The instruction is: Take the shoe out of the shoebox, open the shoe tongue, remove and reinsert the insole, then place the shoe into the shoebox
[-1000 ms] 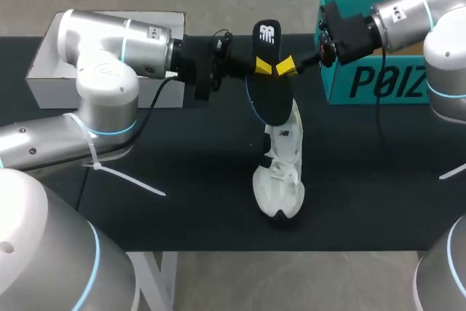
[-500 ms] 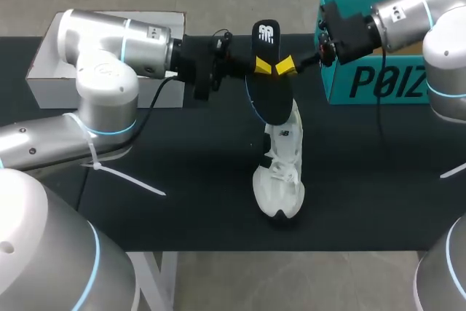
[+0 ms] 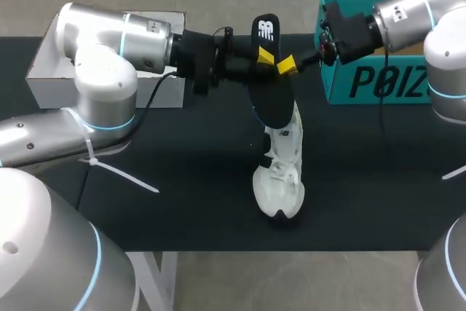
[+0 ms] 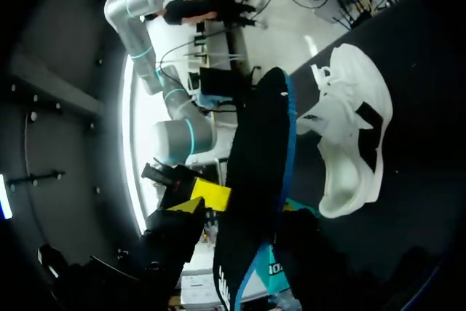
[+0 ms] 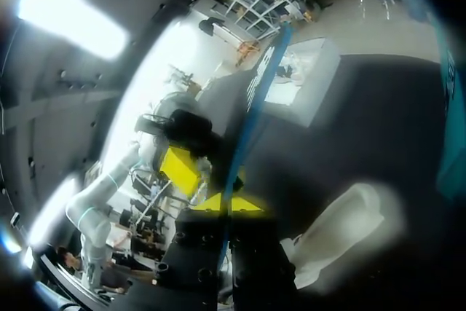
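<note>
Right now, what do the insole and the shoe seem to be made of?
Insole: likely foam under matte black fabric; thin, no shine, blue edge. Shoe: white upper, probably synthetic or mesh with smoother panels; weave too small to tell.

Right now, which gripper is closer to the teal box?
Right. The right gripper is at the insole, just beside the teal box. The left gripper is on the insole's other side, farther off.

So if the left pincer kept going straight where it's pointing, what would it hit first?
The black insole: the left pincer is right at it, pointing across at the right pincer, which grips the insole from the other side above the white shoe. Whether it touches yet is unclear.
</note>
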Robot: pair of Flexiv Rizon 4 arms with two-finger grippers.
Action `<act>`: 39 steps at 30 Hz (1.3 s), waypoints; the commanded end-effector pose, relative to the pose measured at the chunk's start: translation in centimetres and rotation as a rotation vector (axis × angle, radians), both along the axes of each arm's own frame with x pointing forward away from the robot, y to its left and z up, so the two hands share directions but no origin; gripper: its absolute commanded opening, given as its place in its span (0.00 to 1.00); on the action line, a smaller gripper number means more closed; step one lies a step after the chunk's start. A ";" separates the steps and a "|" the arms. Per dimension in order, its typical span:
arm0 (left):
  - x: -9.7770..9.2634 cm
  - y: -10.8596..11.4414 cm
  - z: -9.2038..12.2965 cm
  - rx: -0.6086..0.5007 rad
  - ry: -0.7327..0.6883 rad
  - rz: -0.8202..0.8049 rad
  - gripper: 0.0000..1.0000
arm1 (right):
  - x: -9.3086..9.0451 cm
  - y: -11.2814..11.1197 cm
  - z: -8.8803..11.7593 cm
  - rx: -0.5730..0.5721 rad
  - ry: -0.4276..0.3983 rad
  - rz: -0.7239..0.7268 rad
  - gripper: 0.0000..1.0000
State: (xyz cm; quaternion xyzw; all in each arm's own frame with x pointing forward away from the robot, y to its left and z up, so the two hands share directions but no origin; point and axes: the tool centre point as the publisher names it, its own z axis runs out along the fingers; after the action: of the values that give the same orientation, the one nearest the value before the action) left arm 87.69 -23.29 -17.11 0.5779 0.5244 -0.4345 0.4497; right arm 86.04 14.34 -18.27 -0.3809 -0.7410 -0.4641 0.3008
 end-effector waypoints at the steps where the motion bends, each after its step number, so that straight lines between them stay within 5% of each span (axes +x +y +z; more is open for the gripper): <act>1: -0.4 1.7 1.7 0.016 0.105 -0.003 1.00 | -0.4 -0.1 0.2 -0.008 -0.007 -0.012 0.00; 14: -6.4 7.1 -2.2 0.097 0.731 -0.171 1.00 | -0.2 -2.1 0.6 -0.064 -0.049 -0.046 0.00; 39: -6.5 7.2 -2.2 0.119 0.745 -0.178 1.00 | -0.3 -2.2 0.6 -0.088 -0.028 -0.066 0.00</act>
State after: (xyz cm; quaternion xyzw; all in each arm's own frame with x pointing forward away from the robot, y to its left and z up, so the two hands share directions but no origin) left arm 81.18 -16.07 -19.37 0.4479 0.6234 -0.6218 0.1554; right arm 85.76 12.09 -17.66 -0.4103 -0.7514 -0.4474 0.2586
